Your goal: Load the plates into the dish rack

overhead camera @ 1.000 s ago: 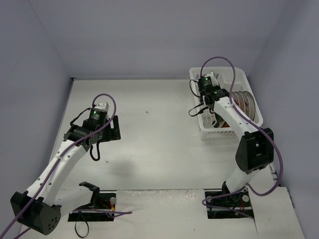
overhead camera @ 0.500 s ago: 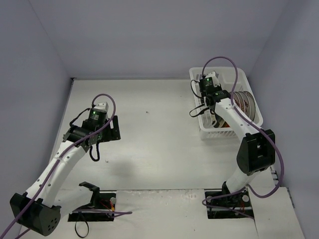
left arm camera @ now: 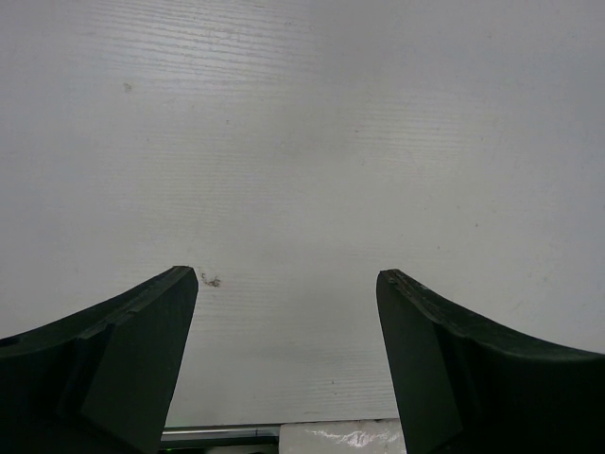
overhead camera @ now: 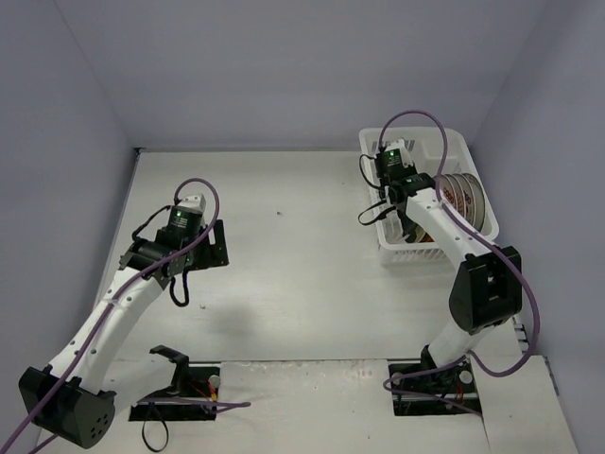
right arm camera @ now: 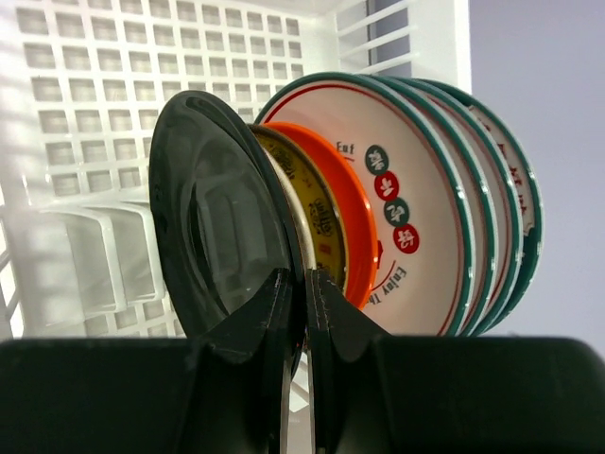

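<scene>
Pale grey walls enclose a white matte table (overhead camera: 302,284), with the white slotted plastic dish rack (right arm camera: 85,104) in its far right corner. Inside the rack, the right gripper (right arm camera: 304,288) has its fingers pinched onto the rim of a dark glossy round plate (right arm camera: 217,227). That plate stands on edge against a yellow-brown plate (right arm camera: 317,218), an orange plate (right arm camera: 354,208) and green-rimmed white patterned plates (right arm camera: 425,199). To finish well, ease down until the rim rests on the rack floor (whether it already does, I cannot tell). Then part the fingers gently and lift straight out, so the leaning row stays put. Well left of the rack, the left gripper (left arm camera: 288,284) hangs spread wide over bare table.
</scene>
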You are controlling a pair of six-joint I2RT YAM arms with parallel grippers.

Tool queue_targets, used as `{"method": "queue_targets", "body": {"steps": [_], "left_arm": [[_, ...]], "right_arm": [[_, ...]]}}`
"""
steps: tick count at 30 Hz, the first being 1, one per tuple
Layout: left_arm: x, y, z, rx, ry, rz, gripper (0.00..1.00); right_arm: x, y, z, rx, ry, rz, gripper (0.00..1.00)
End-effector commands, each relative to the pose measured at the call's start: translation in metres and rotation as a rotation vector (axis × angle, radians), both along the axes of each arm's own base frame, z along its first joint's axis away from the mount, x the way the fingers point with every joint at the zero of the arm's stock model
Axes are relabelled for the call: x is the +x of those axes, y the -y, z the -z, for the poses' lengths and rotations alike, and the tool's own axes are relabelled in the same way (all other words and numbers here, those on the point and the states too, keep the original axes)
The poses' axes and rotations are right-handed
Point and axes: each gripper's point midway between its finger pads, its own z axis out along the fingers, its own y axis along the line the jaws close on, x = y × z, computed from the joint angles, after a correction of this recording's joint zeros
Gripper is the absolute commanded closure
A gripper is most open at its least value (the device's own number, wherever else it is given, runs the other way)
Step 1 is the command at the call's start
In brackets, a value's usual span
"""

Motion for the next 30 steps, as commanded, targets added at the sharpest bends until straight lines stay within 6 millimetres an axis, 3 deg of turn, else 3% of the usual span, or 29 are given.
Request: {"method": "queue_targets", "body": {"steps": [1, 8, 12, 14, 16, 20, 23, 27, 30], "left_arm": [[0.005, -0.001, -0.020, -0.002, 0.068, 0.005, 0.23], [0.001, -0.004, -0.020, 0.006, 0.068, 0.000, 0.23], [0.000, -0.005, -0.020, 0.006, 0.069, -0.002, 0.23], [0.000, -0.005, -0.022, 0.006, 0.071, 0.000, 0.23], [0.000, -0.005, -0.024, 0.007, 0.075, 0.002, 0.23], [0.001, -0.006, -0.031, 0.010, 0.088, 0.007, 0.23], [0.002, -0.005, -0.040, 0.009, 0.103, 0.012, 0.23], [0.003, -0.006, -0.058, 0.005, 0.140, 0.019, 0.23], [0.002, -0.007, -0.069, 0.007, 0.165, 0.026, 0.23]], "right_arm": [[-0.004, 0.001, -0.011, 0.011, 0.050, 0.007, 1.00], [-0.009, 0.000, 0.015, 0.019, 0.006, 0.009, 1.00], [-0.011, -0.011, 0.025, 0.089, -0.015, -0.012, 0.99], [-0.011, -0.015, 0.027, 0.118, -0.017, -0.021, 0.94], [-0.011, -0.021, 0.023, 0.162, -0.006, -0.033, 0.81], [-0.012, -0.028, 0.008, 0.218, 0.027, -0.049, 0.69], [-0.012, -0.029, -0.015, 0.242, 0.076, -0.054, 0.58], [-0.015, -0.031, -0.062, 0.300, 0.187, -0.073, 0.39], [-0.026, -0.036, -0.098, 0.364, 0.275, -0.112, 0.31]]}}
